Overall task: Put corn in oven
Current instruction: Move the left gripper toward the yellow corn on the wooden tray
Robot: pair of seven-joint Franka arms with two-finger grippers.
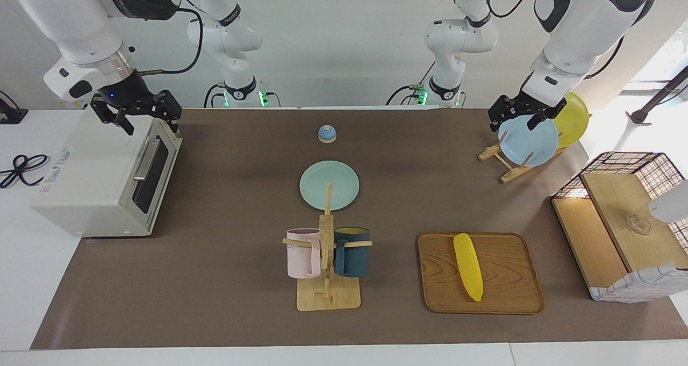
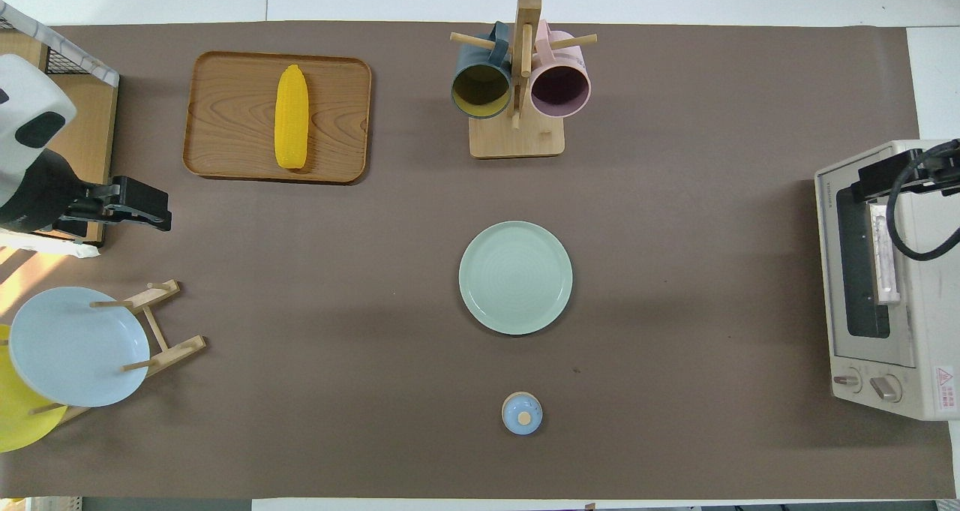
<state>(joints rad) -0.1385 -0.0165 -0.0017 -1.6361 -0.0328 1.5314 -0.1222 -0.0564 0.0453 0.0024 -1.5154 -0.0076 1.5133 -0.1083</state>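
Observation:
The yellow corn (image 1: 467, 266) lies on a wooden tray (image 1: 510, 280) toward the left arm's end of the table; it also shows in the overhead view (image 2: 291, 117). The cream-white oven (image 1: 91, 178) stands at the right arm's end, its dark glass door shut and its silver handle (image 1: 145, 159) facing the table's middle. My right gripper (image 1: 137, 114) is open and empty, up over the oven's top edge by the door. My left gripper (image 1: 517, 117) is open and empty, up over the gap between the plate rack and the tray, apart from the corn.
A mug rack (image 1: 328, 296) with a pink and a dark blue mug stands mid-table beside the tray. A green plate (image 1: 329, 185) and a small blue lid (image 1: 327, 134) lie nearer to the robots. A plate rack (image 1: 529, 140) and a wire-framed wooden crate (image 1: 623, 210) stand at the left arm's end.

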